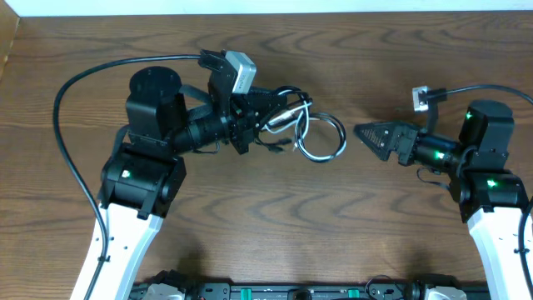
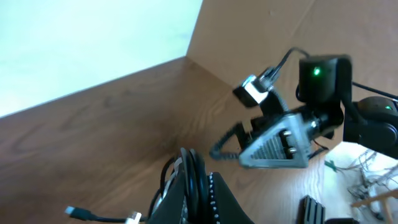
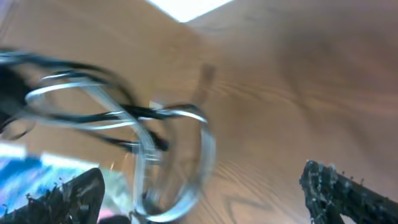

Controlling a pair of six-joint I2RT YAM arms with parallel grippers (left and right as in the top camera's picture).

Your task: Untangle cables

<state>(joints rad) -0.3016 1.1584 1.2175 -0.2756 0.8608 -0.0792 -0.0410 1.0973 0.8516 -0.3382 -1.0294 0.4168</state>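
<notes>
Black-bodied, the left gripper (image 1: 268,113) sits left of centre, seemingly clamped on the bunched end of the cables (image 1: 304,132). It presents their loops at mid-frame to the right gripper (image 1: 365,133), whose jaws stand apart, probably to draw one cord free.

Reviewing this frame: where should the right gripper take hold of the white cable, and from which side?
Probably grip the white cable on the right-hand arc of its loop, coming in from the right. That arc bows out free toward the open right gripper, while the left gripper pins the other end.
</notes>
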